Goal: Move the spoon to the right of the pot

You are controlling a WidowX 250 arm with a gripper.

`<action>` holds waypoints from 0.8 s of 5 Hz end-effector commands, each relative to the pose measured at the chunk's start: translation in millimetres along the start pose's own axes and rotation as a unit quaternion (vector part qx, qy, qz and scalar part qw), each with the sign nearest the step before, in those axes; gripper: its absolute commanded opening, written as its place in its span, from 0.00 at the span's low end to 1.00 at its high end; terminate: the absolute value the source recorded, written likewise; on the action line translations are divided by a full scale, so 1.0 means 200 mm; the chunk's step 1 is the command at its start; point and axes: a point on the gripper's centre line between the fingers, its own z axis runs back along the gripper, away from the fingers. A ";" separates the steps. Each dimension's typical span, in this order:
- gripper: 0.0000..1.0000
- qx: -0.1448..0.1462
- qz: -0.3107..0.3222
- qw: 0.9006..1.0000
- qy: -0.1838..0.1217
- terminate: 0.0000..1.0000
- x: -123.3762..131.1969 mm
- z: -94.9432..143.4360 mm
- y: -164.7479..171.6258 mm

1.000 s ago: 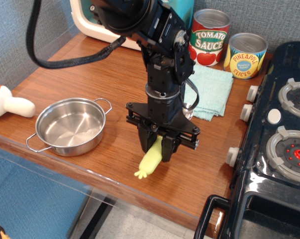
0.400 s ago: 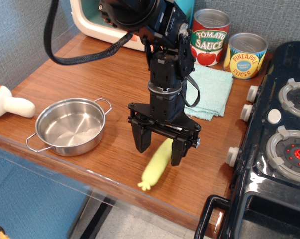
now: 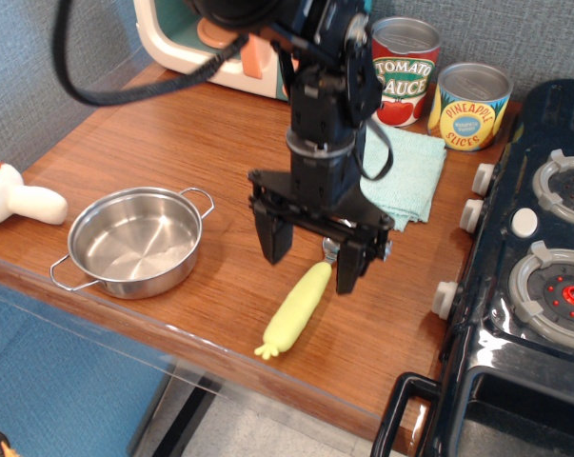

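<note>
The spoon (image 3: 295,307) lies flat on the wooden table, to the right of the pot, with its pale yellow-green corn handle pointing toward the front edge. Its metal bowl (image 3: 330,249) shows just behind the handle, partly hidden by the gripper. The shiny steel pot (image 3: 134,240) stands empty at the left with two wire loop handles. My gripper (image 3: 311,259) hangs open just above the spoon's upper end, one finger on each side, holding nothing.
A light blue cloth (image 3: 403,175) lies behind the gripper. Two food cans (image 3: 401,70) stand at the back. A black toy stove (image 3: 534,276) fills the right side. A white toy (image 3: 12,198) lies at the far left. The table's front edge (image 3: 220,367) is close to the spoon.
The gripper opened and let go of the spoon, which now lies on the table. The gripper then rose a little above it.
</note>
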 end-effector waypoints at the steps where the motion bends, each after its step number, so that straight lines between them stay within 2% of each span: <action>1: 1.00 0.006 -0.001 0.998 -0.060 0.00 0.01 0.17 -0.03; 3: 1.00 0.006 -0.001 0.998 -0.060 0.00 0.01 0.17 -0.03; 4: 1.00 0.006 -0.001 0.998 -0.060 1.00 0.01 0.17 -0.03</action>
